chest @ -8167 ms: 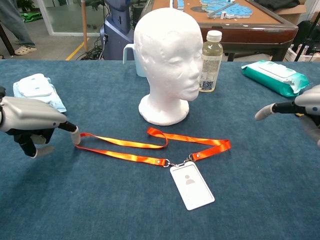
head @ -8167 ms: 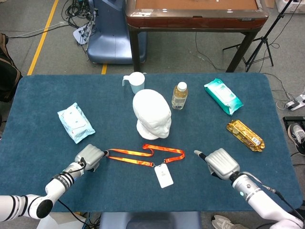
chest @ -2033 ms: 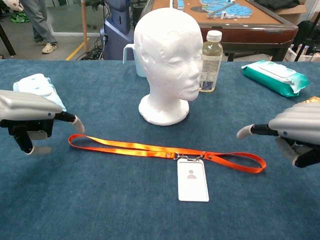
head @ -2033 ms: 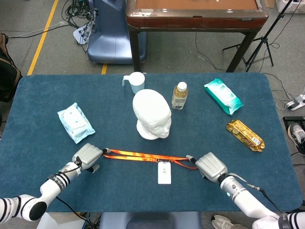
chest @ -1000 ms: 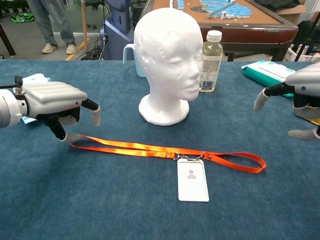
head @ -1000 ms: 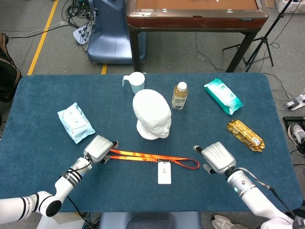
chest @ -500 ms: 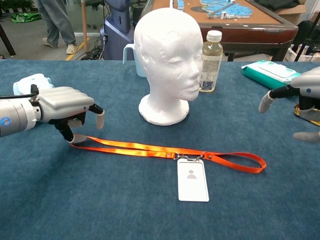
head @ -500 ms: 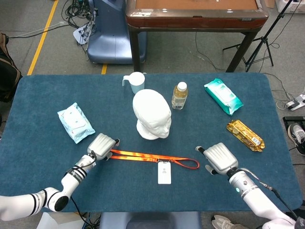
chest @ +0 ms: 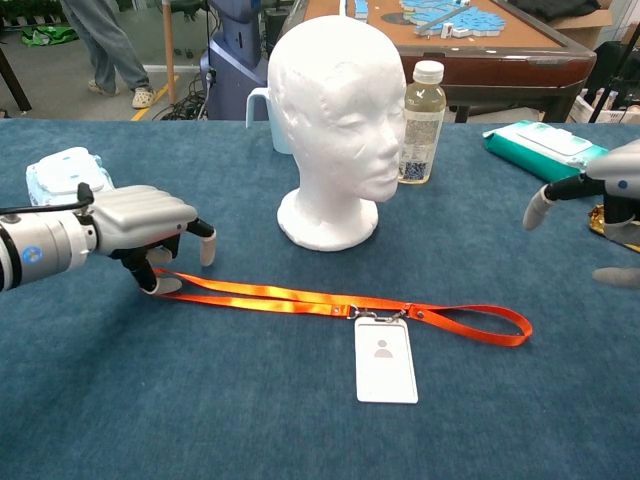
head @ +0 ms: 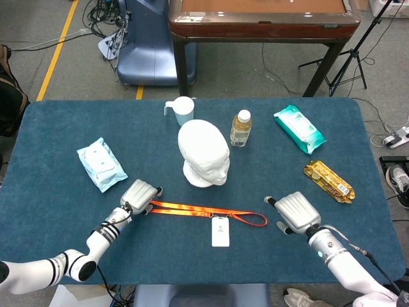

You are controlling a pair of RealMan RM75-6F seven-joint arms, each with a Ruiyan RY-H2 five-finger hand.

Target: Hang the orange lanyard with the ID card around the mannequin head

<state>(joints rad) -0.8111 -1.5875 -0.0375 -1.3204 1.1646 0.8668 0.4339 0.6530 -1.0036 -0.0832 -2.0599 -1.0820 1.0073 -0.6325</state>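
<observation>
The orange lanyard (chest: 300, 297) lies stretched flat across the blue table in front of the white mannequin head (chest: 338, 110). Its white ID card (chest: 386, 360) lies face up below the clip. In the head view the lanyard (head: 204, 211) and card (head: 220, 233) sit below the mannequin head (head: 204, 153). My left hand (chest: 135, 230) hovers low over the strap's left end, thumb tip touching the loop, the other fingers raised off it. My right hand (chest: 605, 195) stays to the right of the strap's right loop, fingers apart, holding nothing. The head view shows both the left hand (head: 140, 194) and the right hand (head: 295, 213).
Behind the mannequin head stand a pale cup (head: 183, 110) and a clear bottle (head: 241, 128). A light-blue wipes pack (head: 101, 164) lies far left, a teal pack (head: 298, 128) and a gold packet (head: 328, 181) to the right. The table's near edge (head: 211, 281) runs well below the card.
The lanyard, folded at first, now lies pulled straight. Over the last second my left hand came down onto its left end, while my right hand drew right, away from the right loop.
</observation>
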